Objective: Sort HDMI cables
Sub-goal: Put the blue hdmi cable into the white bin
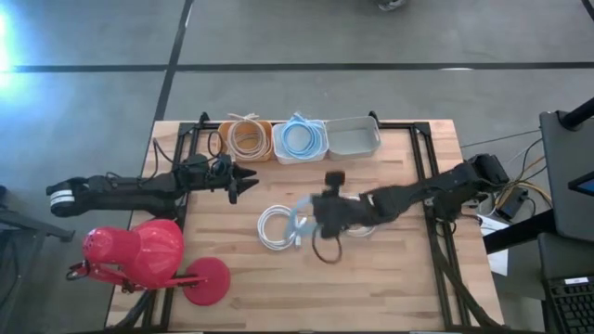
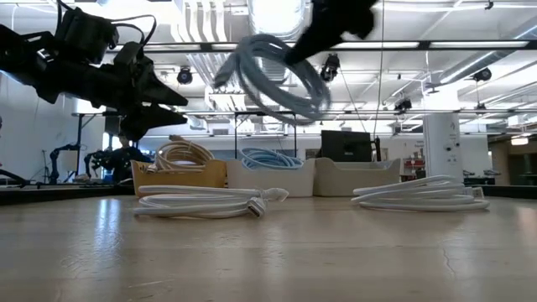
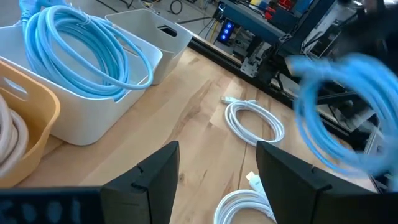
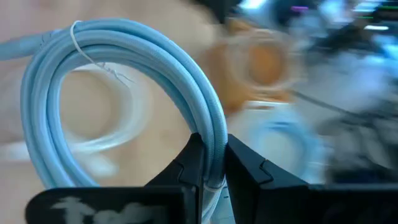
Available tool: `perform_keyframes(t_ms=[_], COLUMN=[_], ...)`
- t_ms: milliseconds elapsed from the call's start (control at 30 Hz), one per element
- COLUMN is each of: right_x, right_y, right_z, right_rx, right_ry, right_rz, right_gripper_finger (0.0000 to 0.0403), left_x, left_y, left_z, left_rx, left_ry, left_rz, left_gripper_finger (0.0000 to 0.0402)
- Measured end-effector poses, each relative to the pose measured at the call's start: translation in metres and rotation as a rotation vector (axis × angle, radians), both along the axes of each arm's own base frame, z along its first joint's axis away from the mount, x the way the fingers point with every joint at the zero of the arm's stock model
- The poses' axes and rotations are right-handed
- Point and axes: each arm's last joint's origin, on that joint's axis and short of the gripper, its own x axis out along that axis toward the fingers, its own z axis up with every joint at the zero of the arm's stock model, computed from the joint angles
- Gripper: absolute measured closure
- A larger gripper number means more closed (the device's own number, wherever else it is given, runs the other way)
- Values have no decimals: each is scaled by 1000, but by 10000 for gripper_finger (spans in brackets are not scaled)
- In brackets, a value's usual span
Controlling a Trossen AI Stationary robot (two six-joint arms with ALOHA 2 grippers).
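Note:
My right gripper (image 1: 317, 215) hangs above mid-table, shut on a light blue cable coil (image 2: 273, 75) that is lifted clear. One white coil (image 1: 276, 228) lies flat on the table just below it, and a second white coil (image 2: 419, 195) lies under the right arm. At the far edge, a tan tub (image 1: 248, 139) holds beige coils and a white tub (image 1: 300, 140) holds light blue coils. A third tub (image 1: 354, 136) shows nothing inside. My left gripper (image 1: 245, 182) hovers open left of centre, holding nothing. My right gripper pinches the light blue coil's bundled strands at one spot on the ring (image 4: 214, 158), between its two fingers (image 4: 189, 165). The fingers lie across the strands. The coil is lifted clear of the table and stands out beyond the fingers, tilted (image 2: 273, 75).
A red stand-like object (image 1: 139, 255) sits at the table's near left corner. The three tubs line the far edge. A black frame (image 1: 432, 186) runs along both table sides. Bare wood (image 1: 371, 288) shows on the near half.

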Motion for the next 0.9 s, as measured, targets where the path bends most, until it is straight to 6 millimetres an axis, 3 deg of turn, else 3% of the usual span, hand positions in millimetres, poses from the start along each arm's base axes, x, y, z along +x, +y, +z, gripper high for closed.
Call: perform_keyframes(t_ms=[167,333,433,633,733,900], right_x=[20,36,41,42,43,51], right_y=[-49,-115,-158,-232,-255,-269], right_z=[10,7,-8,-55,-77,-94], right_rx=[-120,-119,-109,101,108,99], right_ry=[-52,-128,-133,-147,-144,-112], right_rz=[-231,-424,-516,-581,-627,-651], right_gripper_finger=[363,362,361,360,360,358], left_x=[0,0,0,0,0,0], left_y=[0,0,0,0,0,0], left_z=[0,-1,-1,-1,-1,-1], left_rx=[0,-1,-1,4,16,24], left_ry=[1,4,4,5,8,10], left_rz=[0,0,0,1,-1,-2], left_gripper_finger=[189,189,189,189,189,189])
